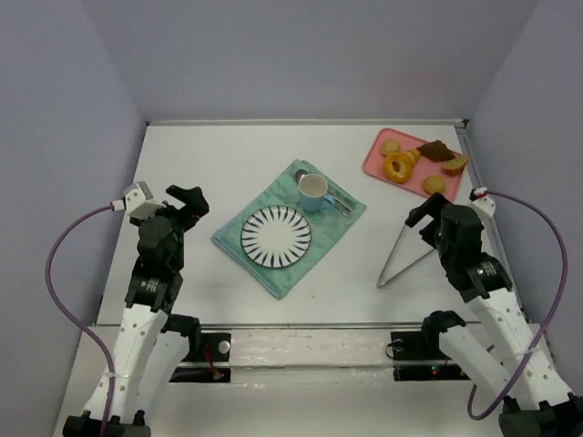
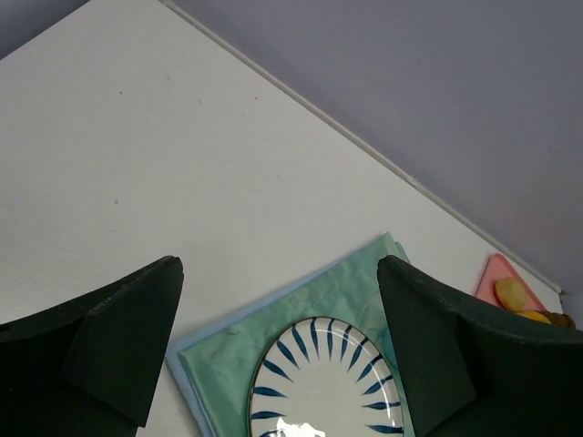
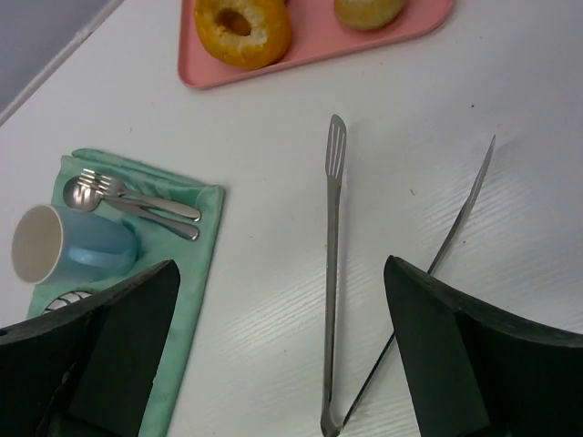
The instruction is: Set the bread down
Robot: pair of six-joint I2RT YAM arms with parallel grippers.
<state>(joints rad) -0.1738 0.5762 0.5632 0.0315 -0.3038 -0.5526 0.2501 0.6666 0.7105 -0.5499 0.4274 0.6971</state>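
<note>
View from above of a white counter point(image 1: 228, 155) with two robot arms at its near edge. The left gripper point(image 2: 278, 264) hangs over the left side, its jaws wide apart and empty. The right gripper point(image 3: 281, 266) hangs on the right, also spread wide and holding nothing.

A green cloth point(image 1: 282, 282) lies mid-counter. On it are a striped plate point(image 1: 275, 236), bare, and a blue cup point(image 1: 314, 191) just beyond it. A pink tray point(image 1: 375, 162) sits in the far right corner. Metal tongs point(image 3: 332, 273) lie splayed open on the counter between the right gripper and the cloth.

The bread point(image 1: 398, 167), a golden ring, rests on the tray, touching or nearly touching small buns point(image 1: 434, 184) and a darker pastry.

Risks: the thin tongs lie flat and could slide away from a grasp. The crowded pastries could be nudged, or the wrong one taken. The cup stands close to the plate and could be knocked.

Both wrist views cut off the tray, and the right one crops the bread's top. Where the bread should go is not shown; the plate seems likely.
</note>
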